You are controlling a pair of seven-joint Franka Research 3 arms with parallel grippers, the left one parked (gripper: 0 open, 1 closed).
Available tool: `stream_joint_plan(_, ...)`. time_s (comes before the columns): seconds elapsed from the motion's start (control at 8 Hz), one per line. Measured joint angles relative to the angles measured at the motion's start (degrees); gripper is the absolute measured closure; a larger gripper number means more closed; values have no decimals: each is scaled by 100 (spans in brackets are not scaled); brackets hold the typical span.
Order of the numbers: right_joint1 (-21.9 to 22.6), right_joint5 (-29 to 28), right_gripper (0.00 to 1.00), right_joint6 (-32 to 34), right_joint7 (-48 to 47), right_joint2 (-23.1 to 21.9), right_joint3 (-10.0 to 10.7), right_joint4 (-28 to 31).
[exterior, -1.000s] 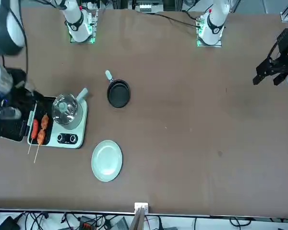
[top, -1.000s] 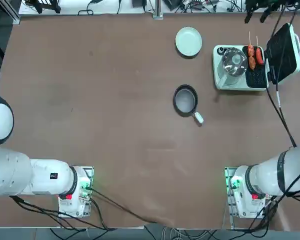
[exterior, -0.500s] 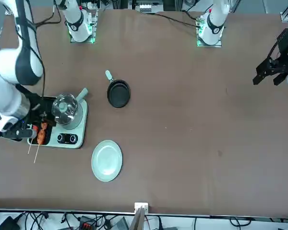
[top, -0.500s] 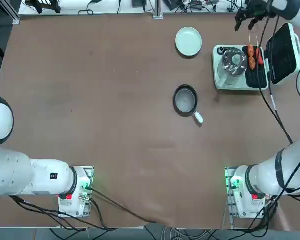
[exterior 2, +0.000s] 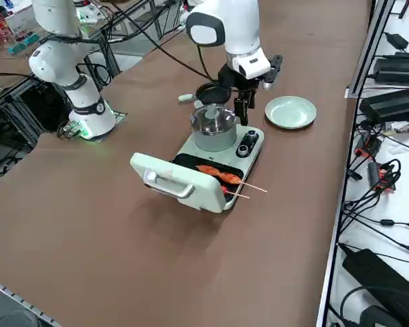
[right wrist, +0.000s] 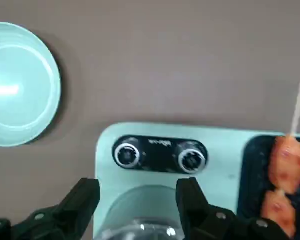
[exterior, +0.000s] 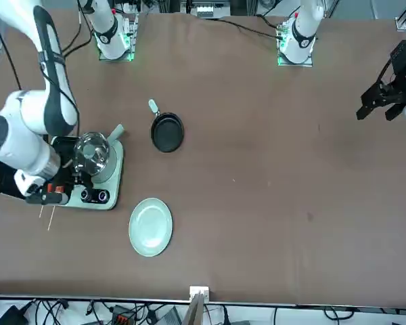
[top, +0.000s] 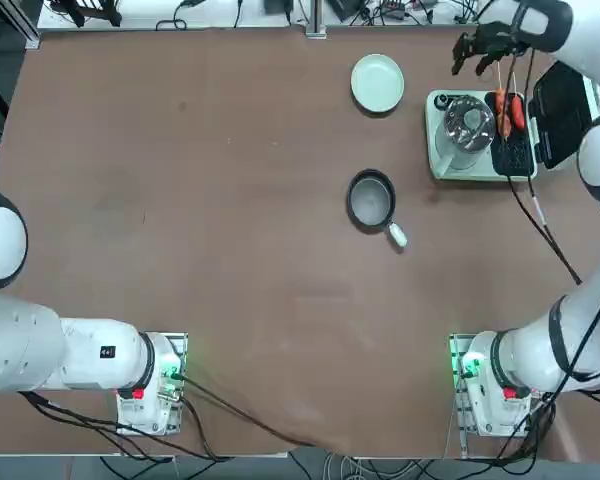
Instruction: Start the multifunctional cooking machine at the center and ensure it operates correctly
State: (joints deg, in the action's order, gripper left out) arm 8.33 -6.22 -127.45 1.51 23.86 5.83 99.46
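Observation:
The multifunctional cooking machine [top: 450,165] stands at the table's far right, pale green, with its glass-lidded pot [top: 467,125] and sausage skewers [top: 507,110] on the black grill plate. Its hinged lid [top: 563,112] lies open. My right gripper [top: 472,52] hovers open over the machine's far end, just above the pot and the control strip. In the right wrist view the gripper [right wrist: 138,197] holds nothing; two round knobs [right wrist: 127,154] sit on a black panel just beyond the fingertips [right wrist: 191,192]. The right side view shows the gripper [exterior 2: 242,109] pointing down beside the pot [exterior 2: 213,122].
A round pale green plate [top: 377,82] lies left of the machine, close to the gripper. A small black frying pan [top: 371,199] with a white handle sits nearer the table's middle. A black cable [top: 540,210] trails from the arm past the machine.
My right arm has swung in from the machine's open-lid side, leftward in the top view, and now hangs over the pot and knob end. The machine, pan and plate have not moved.

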Motion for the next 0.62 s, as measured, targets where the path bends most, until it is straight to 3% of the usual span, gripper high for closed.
stream_joint_plan(0.62, 237, -7, 14, -800, -393, 579, 4, 29)
